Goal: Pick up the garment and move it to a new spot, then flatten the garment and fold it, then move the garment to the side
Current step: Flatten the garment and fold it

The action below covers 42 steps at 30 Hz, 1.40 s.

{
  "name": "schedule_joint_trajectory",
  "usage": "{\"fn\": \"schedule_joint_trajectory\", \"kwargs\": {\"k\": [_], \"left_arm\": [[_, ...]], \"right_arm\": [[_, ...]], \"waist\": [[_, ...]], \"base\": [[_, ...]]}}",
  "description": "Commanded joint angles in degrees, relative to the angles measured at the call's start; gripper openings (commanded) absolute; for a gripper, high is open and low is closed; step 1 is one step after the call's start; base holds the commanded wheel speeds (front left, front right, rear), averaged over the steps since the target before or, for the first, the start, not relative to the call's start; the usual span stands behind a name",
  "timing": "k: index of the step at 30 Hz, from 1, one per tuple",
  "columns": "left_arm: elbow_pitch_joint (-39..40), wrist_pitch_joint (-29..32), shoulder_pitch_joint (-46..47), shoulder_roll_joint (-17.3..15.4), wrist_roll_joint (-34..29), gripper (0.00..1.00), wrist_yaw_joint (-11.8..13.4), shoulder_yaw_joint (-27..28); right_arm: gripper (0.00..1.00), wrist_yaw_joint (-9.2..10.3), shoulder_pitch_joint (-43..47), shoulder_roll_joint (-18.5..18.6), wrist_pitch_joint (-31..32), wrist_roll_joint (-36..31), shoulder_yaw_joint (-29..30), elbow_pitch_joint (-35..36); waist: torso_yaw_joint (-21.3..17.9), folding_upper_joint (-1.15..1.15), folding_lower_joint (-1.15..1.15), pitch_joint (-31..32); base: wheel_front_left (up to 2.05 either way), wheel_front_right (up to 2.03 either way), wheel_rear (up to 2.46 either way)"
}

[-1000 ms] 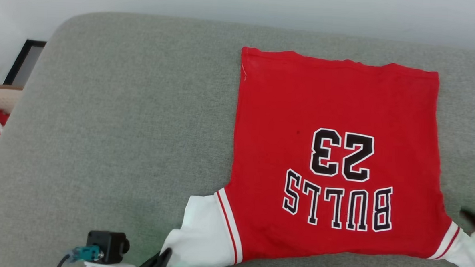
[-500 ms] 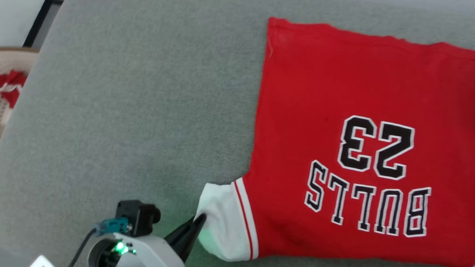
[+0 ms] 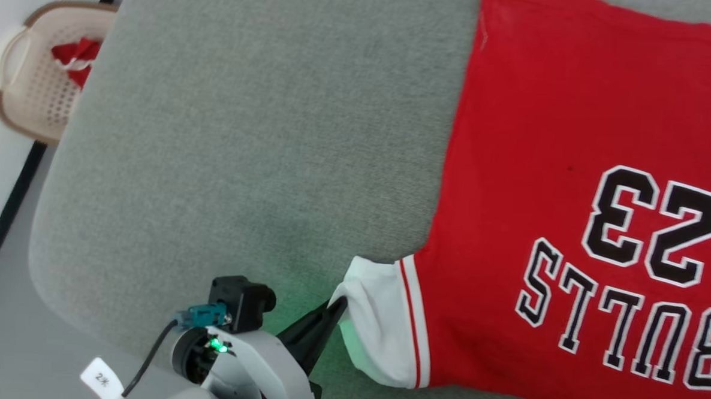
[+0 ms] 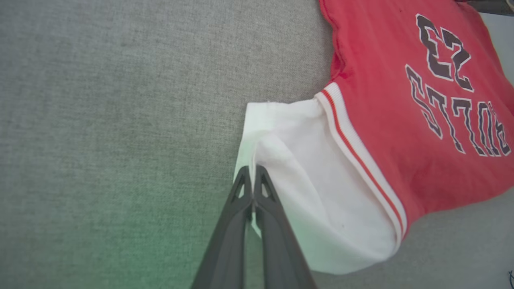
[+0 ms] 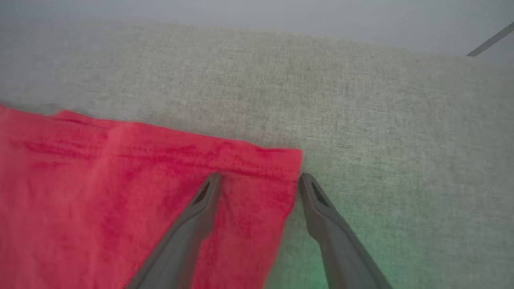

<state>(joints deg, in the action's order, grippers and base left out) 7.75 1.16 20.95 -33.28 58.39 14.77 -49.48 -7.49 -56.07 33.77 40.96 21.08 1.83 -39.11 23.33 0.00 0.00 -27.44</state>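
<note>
The shirt (image 3: 574, 143) lies spread out, print side up, on the grey cushion (image 3: 244, 129). It sits toward the right of my head view, with the lettering upside down to me and the hem on the far side. My left claw (image 4: 252, 170) has its fingers pressed together on the outer edge of the white sleeve (image 4: 321, 192), with a thin fold of the cuff caught between the tips. My right claw (image 5: 259, 178) stands wide apart at a far corner of the red hem. One finger is over the red cloth and the other is just beside the corner, over the bare cushion. I cannot tell whether either finger touches anything.

I judge the cloth to be light, soft and limp. It will drape and bunch up rather than hold a shape, and a one-point pull will drag a wrinkle across the body. The knit looks neither slippery nor delicate, so a firm pinch should be safe. The stitched edges are the best places to hold it: the sleeve cuff, the striped trim and the hem corners. A thin bite like my left one could slip free if I tug sideways.

A beige basket (image 3: 38, 105) with a small red cloth (image 3: 73, 58) in it sits well apart, beyond the cushion's edge.
</note>
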Motion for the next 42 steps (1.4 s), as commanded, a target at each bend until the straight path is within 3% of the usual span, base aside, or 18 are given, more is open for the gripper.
{"fn": "schedule_joint_trajectory", "kwargs": {"k": [1, 9, 10, 13, 24, 33, 42], "left_arm": [[-0.5, -0.3, 0.6, 0.5, -0.1, 0.00, -0.5, -0.1], [-2.2, -1.1, 0.8, 1.5, 0.6, 0.00, -1.3, 0.0], [-2.3, -1.2, 0.7, 1.5, 0.6, 0.00, -1.3, 0.1], [-2.7, -1.4, 0.6, 1.4, 0.9, 0.00, -1.3, 0.3], [-4.1, -2.5, 0.4, -0.4, 0.7, 0.00, -0.8, 1.8], [-3.7, -2.6, -1.5, -4.4, 0.8, 0.00, 0.8, 3.5], [-1.3, -1.5, -3.2, -8.2, 1.0, 0.00, 2.5, 4.2]], "right_arm": [[1.00, 0.00, -1.2, -0.2, 1.0, -1.5, 0.6, -2.3], [1.00, 0.03, -3.3, -2.3, 8.8, -8.3, 4.7, -13.1], [0.00, 0.03, -3.4, -2.5, 10.1, -9.3, 4.9, -14.0], [0.00, 0.01, -4.0, -3.6, 11.9, -10.5, 4.7, -14.4], [0.00, -0.02, -3.6, -5.2, 6.9, -8.6, 1.6, -10.9], [0.00, 0.00, 3.5, -3.4, 5.7, 1.4, -5.0, -2.9], [0.00, 0.00, 16.3, 0.4, 6.0, 11.5, -6.3, 8.7]], "waist": [[2.5, 0.00, 0.00, -2.4], [3.2, 0.00, 0.00, -2.8], [3.1, 0.00, 0.00, -2.8], [2.7, 0.00, 0.00, -2.5], [-1.5, 0.00, 0.00, 1.5], [-6.4, 0.00, 0.00, 7.5], [-10.4, 0.00, 0.00, 12.1]], "base": [[0.00, 0.00, 0.00], [0.00, 0.00, 0.00], [0.00, 0.00, 0.00], [0.00, 0.00, 0.00], [0.00, 0.00, 0.00], [0.00, 0.00, 0.00], [0.00, 0.00, 0.00]]}}
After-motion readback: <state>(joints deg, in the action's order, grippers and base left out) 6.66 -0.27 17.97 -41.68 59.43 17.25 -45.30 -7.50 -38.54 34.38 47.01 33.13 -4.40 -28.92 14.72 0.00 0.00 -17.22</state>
